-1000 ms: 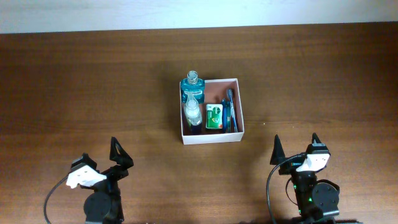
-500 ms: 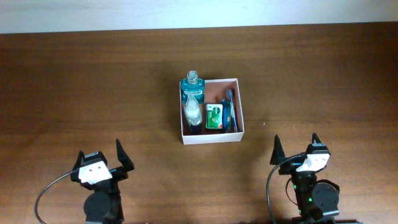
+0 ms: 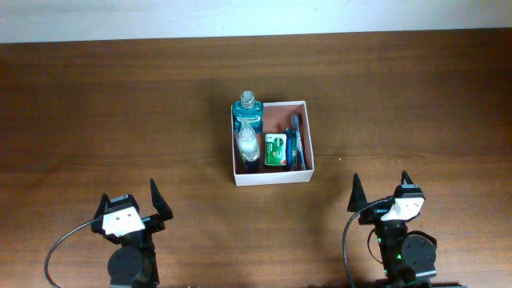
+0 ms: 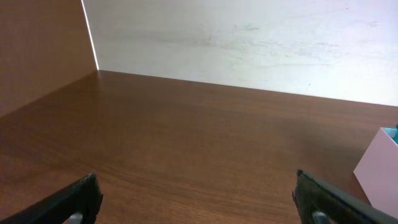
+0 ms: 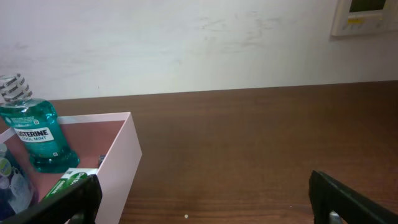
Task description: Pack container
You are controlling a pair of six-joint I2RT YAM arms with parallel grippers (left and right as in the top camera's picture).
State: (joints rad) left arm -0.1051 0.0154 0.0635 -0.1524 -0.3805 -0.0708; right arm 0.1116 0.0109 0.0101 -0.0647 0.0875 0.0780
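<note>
The container [image 3: 272, 174], a square shallow cardboard box with white walls and a pinkish-brown inside, sits mid-table. It holds a teal mouthwash bottle [image 3: 246, 114], a small clear bottle [image 3: 248, 142], a green packet [image 3: 276, 149] and a dark blue item [image 3: 297, 140]. The right wrist view shows its right wall [image 5: 118, 168] and the teal bottle [image 5: 34, 134]. The left wrist view shows its corner [image 4: 378, 171]. My left gripper [image 3: 129, 204] is open and empty near the front edge, left of the box. My right gripper [image 3: 382, 188] is open and empty at the front right.
The brown wooden table [image 3: 120, 104] ends at a white wall [image 3: 240, 16] along the back. A white wall panel [image 5: 367, 15] shows at the top right of the right wrist view.
The left gripper turned from an angled pose one second ago to facing straight ahead, then stayed still. The right arm and the box contents have not moved.
</note>
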